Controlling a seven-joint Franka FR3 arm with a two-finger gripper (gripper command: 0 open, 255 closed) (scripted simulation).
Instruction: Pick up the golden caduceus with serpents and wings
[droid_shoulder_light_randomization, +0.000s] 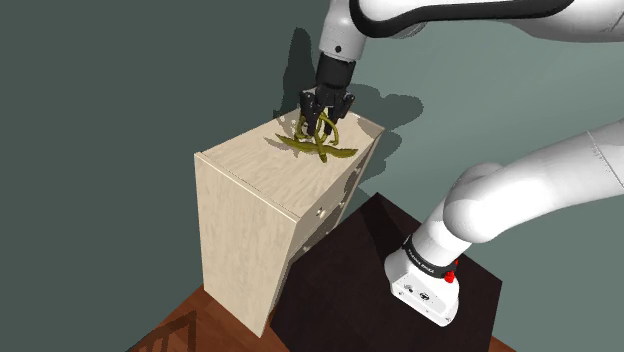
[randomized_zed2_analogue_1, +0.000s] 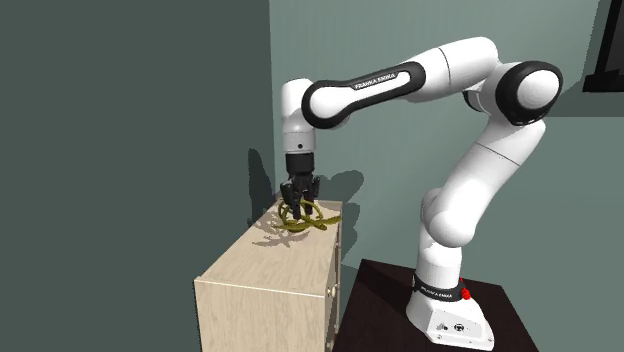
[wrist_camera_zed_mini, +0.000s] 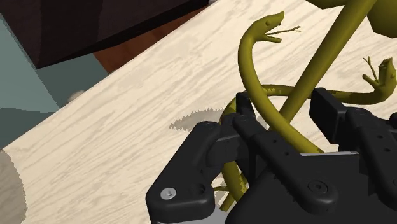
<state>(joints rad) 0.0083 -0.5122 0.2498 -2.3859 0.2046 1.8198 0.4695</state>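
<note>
At upper centre of the shoulder view, the gripper (droid_shoulder_light_randomization: 325, 122) hangs nose-down over the top of a pale wooden dresser (droid_shoulder_light_randomization: 240, 240), which stands against a grey-green wall beside the dark stand (droid_shoulder_light_randomization: 340, 280). On that top, toward its far end, lies the golden caduceus (droid_shoulder_light_randomization: 320, 145), olive-gold in colour, its wings and serpent coils spread across the wood and its shadow cast on the grain next to it.

Toward the lower right of the wrist view, the black fingers (wrist_camera_zed_mini: 248, 111) stand moderately apart, astride the staff. The straight staff and one serpent's curved body pass through the gap. The serpent's body runs close against one finger, while firm contact on both sides is not evident, so the caduceus is judged not yet gripped.

Step in hand: the grasp itself, with approach and alignment apparently complete. The next move calls for closing the fingers squarely on the staff, not on the thin serpent coil, which could let the piece twist or slip. A straight upward lift clear of the dresser top would follow.
</note>
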